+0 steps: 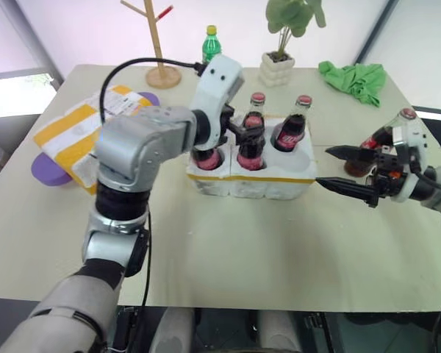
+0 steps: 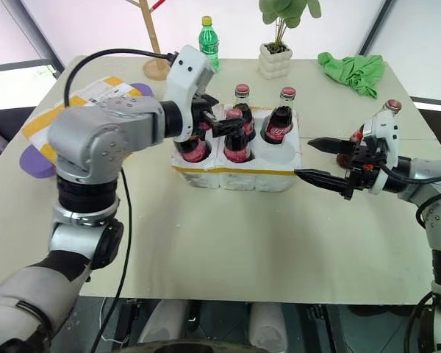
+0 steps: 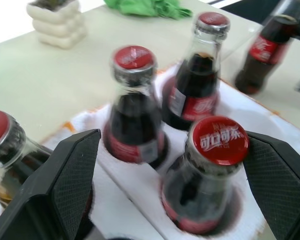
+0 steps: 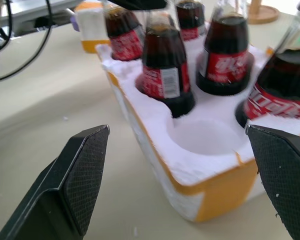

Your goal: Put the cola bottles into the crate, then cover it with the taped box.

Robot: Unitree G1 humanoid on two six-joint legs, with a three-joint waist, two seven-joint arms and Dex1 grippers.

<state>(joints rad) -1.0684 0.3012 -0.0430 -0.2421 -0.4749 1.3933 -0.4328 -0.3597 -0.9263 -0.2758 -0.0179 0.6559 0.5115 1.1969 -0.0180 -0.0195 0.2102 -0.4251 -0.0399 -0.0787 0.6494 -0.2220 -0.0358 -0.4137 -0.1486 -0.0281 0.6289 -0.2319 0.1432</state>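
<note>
Right wrist view: white styrofoam crate (image 4: 190,165) with one round well empty. Both black two-fingered grippers (image 1: 239,132) (image 1: 345,170) agape, holding nothing. Next, probably: fetching last red-capped glass cola bottle (image 1: 382,141).

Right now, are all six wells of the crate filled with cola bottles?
No: in the right wrist view one round well at the near corner of the crate is empty, and one cola bottle stands on the table beside it.

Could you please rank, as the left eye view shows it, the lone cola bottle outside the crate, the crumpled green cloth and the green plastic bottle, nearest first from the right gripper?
1. Lone glass cola bottle with red cap, standing just behind the right gripper.
2. Crumpled green cloth, farther back on the table's right side.
3. Green plastic bottle with yellow cap, at the far edge, well to the left.
</note>
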